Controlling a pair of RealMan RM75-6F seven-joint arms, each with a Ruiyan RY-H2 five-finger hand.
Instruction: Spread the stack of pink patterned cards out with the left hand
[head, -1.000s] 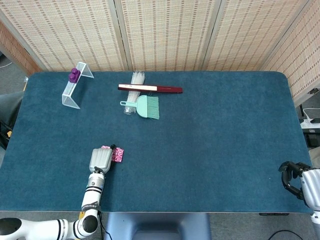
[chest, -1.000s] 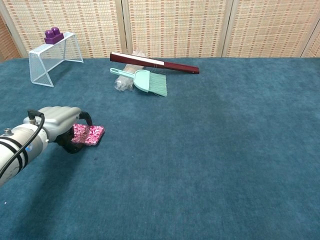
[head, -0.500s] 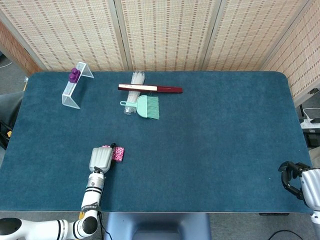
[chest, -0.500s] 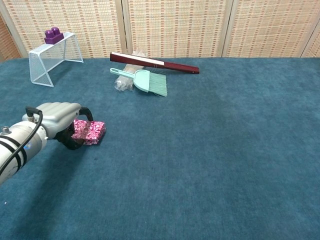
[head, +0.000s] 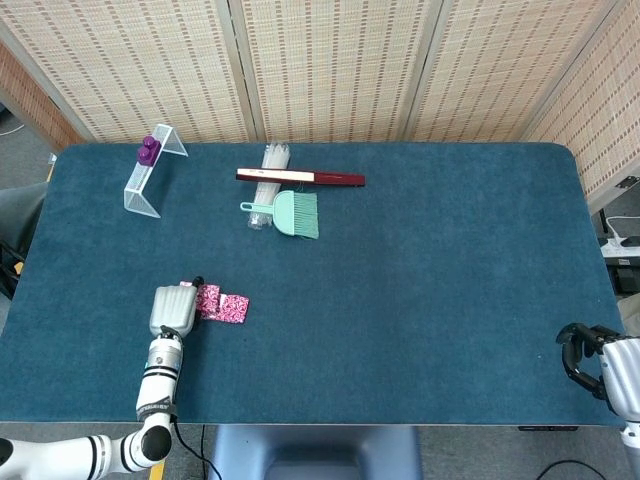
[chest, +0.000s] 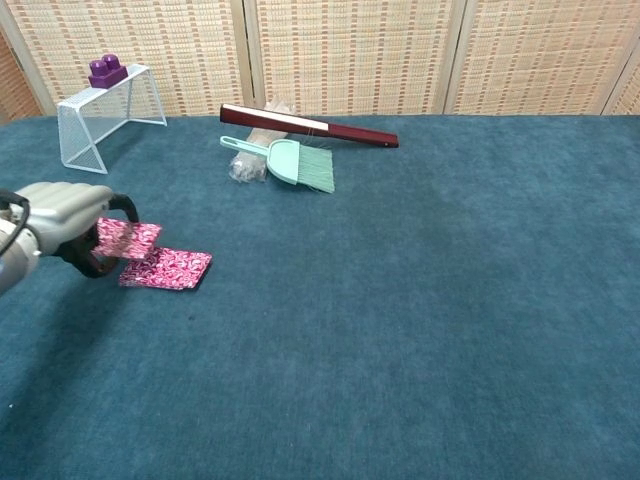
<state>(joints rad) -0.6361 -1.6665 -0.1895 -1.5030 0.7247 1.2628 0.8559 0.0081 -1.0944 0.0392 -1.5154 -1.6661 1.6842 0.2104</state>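
The pink patterned cards (head: 224, 305) lie on the blue table top, left of centre, fanned into a short row. In the chest view the lower cards (chest: 167, 268) lie flat, while the top ones (chest: 127, 238) reach left into my left hand (chest: 68, 212). That hand (head: 171, 309) sits at the row's left end, its fingers curled over and gripping those top cards. My right hand (head: 590, 356) rests at the table's near right corner, far from the cards, fingers curled in with nothing in them.
At the back middle lie a mint hand brush (head: 286, 212), a dark red folded fan (head: 300, 177) and a clear bundle (head: 268, 185). A wire rack (head: 152, 172) with a purple block (head: 149, 150) stands at the back left.
My left hand has moved left across the table, carrying the top cards with it. The compact stack is now drawn out into an overlapping row. The right hand has not moved.
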